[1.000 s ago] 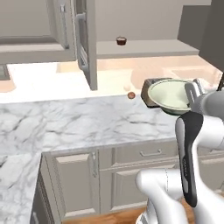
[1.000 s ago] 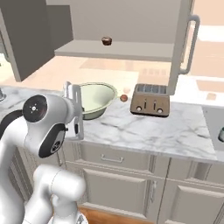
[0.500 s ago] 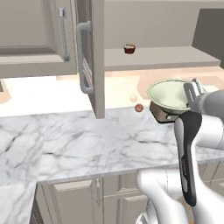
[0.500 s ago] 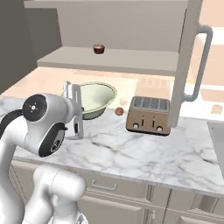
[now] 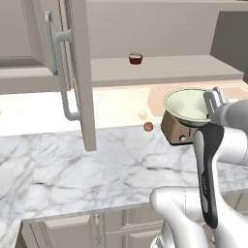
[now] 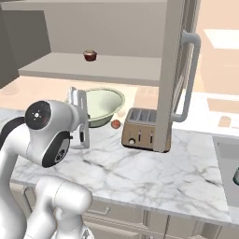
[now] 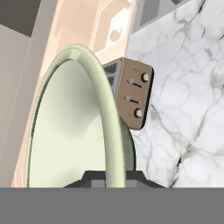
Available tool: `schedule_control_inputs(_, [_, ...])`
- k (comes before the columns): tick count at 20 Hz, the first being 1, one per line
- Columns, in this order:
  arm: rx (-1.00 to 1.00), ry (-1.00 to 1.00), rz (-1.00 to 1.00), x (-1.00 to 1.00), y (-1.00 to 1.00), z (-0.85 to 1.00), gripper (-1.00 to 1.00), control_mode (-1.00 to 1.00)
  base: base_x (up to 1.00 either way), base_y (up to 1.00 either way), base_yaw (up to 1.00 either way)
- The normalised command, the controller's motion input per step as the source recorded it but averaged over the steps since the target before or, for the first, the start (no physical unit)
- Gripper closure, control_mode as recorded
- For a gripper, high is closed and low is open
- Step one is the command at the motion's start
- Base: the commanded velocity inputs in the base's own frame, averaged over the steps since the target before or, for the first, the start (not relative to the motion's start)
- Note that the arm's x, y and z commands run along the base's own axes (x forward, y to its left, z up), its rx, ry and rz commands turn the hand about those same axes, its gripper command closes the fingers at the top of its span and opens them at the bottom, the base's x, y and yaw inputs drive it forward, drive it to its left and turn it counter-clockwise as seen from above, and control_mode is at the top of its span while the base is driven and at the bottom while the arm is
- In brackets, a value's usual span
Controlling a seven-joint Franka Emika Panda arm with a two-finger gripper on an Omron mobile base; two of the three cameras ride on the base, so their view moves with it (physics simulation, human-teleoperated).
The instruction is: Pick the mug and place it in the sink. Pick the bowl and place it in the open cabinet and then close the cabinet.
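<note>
My gripper [image 5: 216, 102] is shut on the rim of the pale green bowl [image 5: 188, 104], holding it in the air beside the toaster [image 5: 175, 131]. From the right base view the bowl [image 6: 101, 104] hangs left of the toaster [image 6: 140, 128], with the gripper [image 6: 77, 106] at its near rim. In the hand view the bowl [image 7: 70, 127] stands edge-on with its rim between the fingertips [image 7: 95, 176]. The upper cabinet stands open, its shelf [image 5: 164, 71] behind and above the bowl and its door [image 5: 77, 72] swung out at left. A corner of the sink [image 6: 228, 151] shows at far right.
A tiny dark-red cup [image 5: 136, 58] sits on the cabinet shelf. A small red ball [image 5: 148, 126] lies on the marble counter [image 5: 106, 164] beside the toaster. The open door [image 6: 173, 74] with its bar handle [image 6: 188, 79] juts out over the counter right of the toaster.
The base has driven, so both base views have shifted and the open cabinet and toaster now sit closer. The bowl stays in my gripper, unchanged relative to the arm.
</note>
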Motion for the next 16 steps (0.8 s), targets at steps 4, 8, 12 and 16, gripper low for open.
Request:
schedule_control_inputs(4, [0.0,0.0,0.0,0.0,0.0,0.0,1.0,1.0,0.26,-0.01,0.0])
schedule_control_inputs(8, [0.0,0.0,0.0,0.0,0.0,0.0,1.0,1.0,0.08,0.45,0.0])
schedule_control_inputs(12, [0.0,0.0,0.0,0.0,0.0,0.0,1.0,1.0,0.26,0.21,-0.05])
schedule_control_inputs(16, [0.0,0.0,0.0,0.0,0.0,0.0,1.0,1.0,0.15,0.21,-0.08])
